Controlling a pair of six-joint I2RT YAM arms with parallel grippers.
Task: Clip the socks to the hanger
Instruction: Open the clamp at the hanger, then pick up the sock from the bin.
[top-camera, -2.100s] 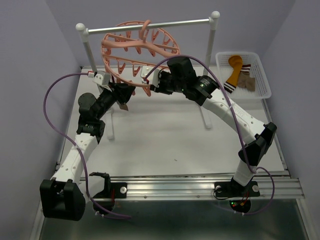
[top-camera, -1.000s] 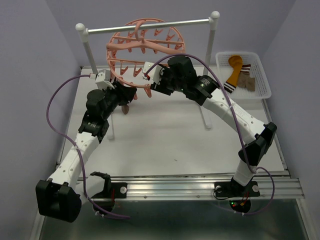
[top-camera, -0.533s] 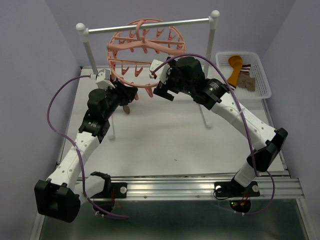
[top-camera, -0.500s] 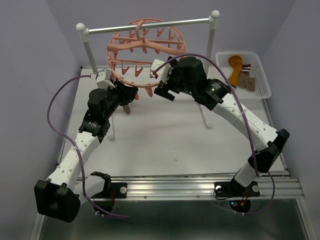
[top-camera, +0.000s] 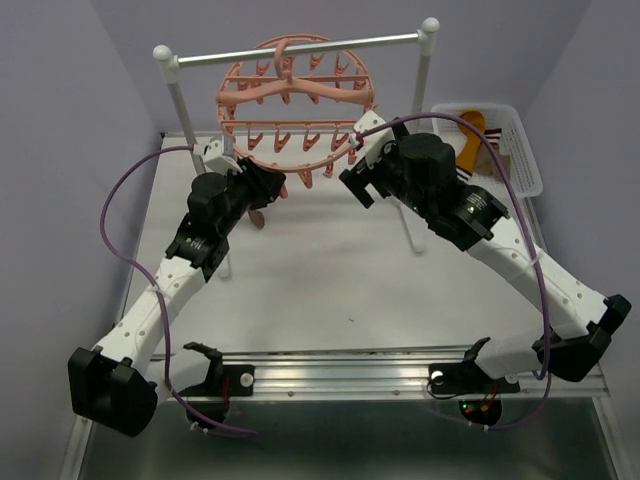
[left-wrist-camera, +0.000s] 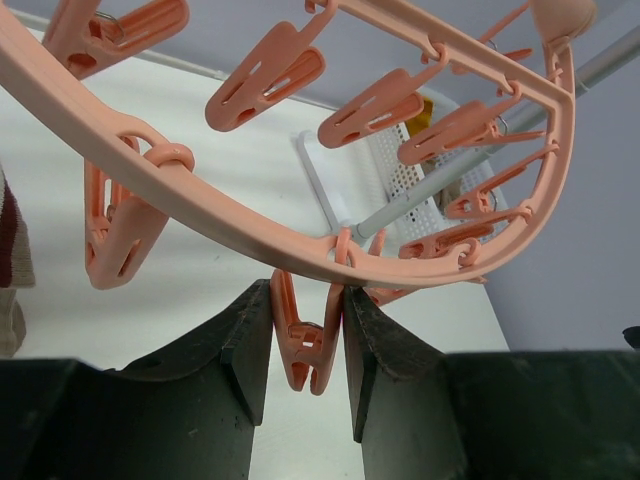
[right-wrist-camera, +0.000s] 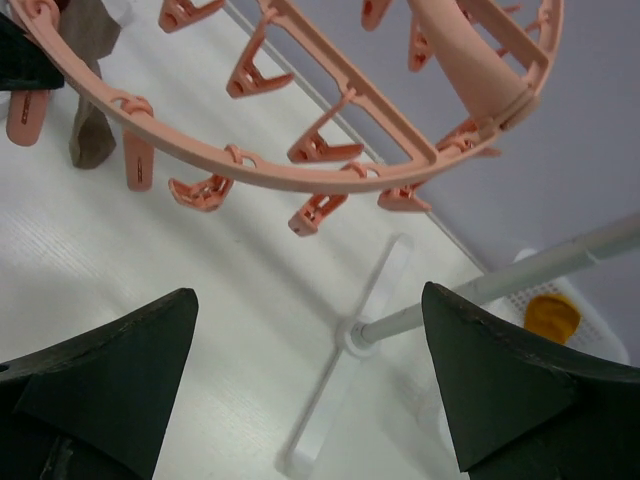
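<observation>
A: Status on the left gripper?
B: Jaws clamped on one clip hanging under the hanger rim, low centre of the left wrist view. Looks pinched from both sides, with no fabric in it.
A: Right gripper?
B: Jaws wide apart, holding nothing. Sits below the hanger's right rim, not touching it.
A: Location of hanger and socks?
B: Hanger upper centre of the top view, hooked on the rail. One brown sock dangling by the rim, upper left of the right wrist view, just beside the left jaws. Cannot tell which clip bites it, top cut off by the frame. Mustard sock in the basket, upper right of the top view, well apart from both grippers.
A: Failure modes?
B: Judging three.
1. Ring swinging on its hook from a sideways pull by the left jaws, spoiling clip aim.
2. Clip snapping shut on a slipped pinch, with no fabric inside.
3. Right wrist snagging dangling clips en route to the basket, dragging the ring along the rail.
A: Mitigation?
B: Suggest holding the left pinch steady and backing the right arm down and clear before crossing.
</observation>
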